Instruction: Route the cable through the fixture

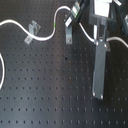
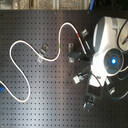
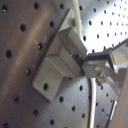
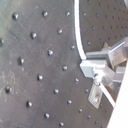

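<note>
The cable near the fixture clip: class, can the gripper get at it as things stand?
Probably yes. In the first wrist view the gripper sits right beside the clip, and the cable runs bare past its fingertips with nothing between.

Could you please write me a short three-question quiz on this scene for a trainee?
1. True or false: the cable runs in one straight line across the board.
2. In the first exterior view, what colour is the band on the cable between the left clip and the middle clip? A) blue B) green C) yellow
3. Fill in: the black board is covered in a regular grid of ____.

Key: 1 false, it snakes in curves; 2 B; 3 holes.
</note>
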{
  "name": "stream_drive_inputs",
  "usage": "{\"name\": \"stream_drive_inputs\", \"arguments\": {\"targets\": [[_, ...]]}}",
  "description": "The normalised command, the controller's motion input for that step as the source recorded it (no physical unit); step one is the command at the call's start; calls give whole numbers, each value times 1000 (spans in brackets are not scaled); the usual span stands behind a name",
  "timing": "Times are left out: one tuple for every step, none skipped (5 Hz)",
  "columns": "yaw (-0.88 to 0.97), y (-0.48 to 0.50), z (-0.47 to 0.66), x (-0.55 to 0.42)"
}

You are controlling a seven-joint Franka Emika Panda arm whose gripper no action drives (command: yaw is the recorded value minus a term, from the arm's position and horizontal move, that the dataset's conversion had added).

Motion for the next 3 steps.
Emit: {"name": "stream_drive_inputs", "arguments": {"targets": [[-157,-287,-601,298],[-226,-289,-620,307],[-363,-327,-260,138]]}}
